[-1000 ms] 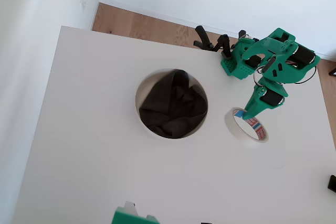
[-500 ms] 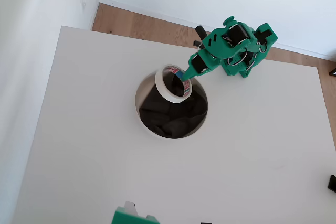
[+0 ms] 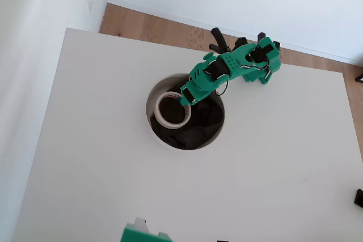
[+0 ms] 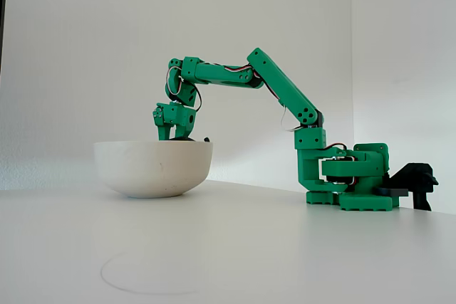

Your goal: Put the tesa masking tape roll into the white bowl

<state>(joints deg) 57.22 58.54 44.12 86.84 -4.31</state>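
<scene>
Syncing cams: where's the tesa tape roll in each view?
Overhead view: the tesa masking tape roll sits left of centre, over the dark cloth inside the white bowl, with the gripper clamped on its right edge.
Fixed view: the roll is not visible, hidden behind the bowl's wall; the gripper dips below the rim.
Shared landmark: the green arm base.

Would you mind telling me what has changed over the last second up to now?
The gripper carried the tesa masking tape roll from the table at the right of the overhead view, leftward over the white bowl, and has lowered it inside. It still holds the roll; no release shows yet. The bowl, its dark cloth and the table stayed put.
</scene>
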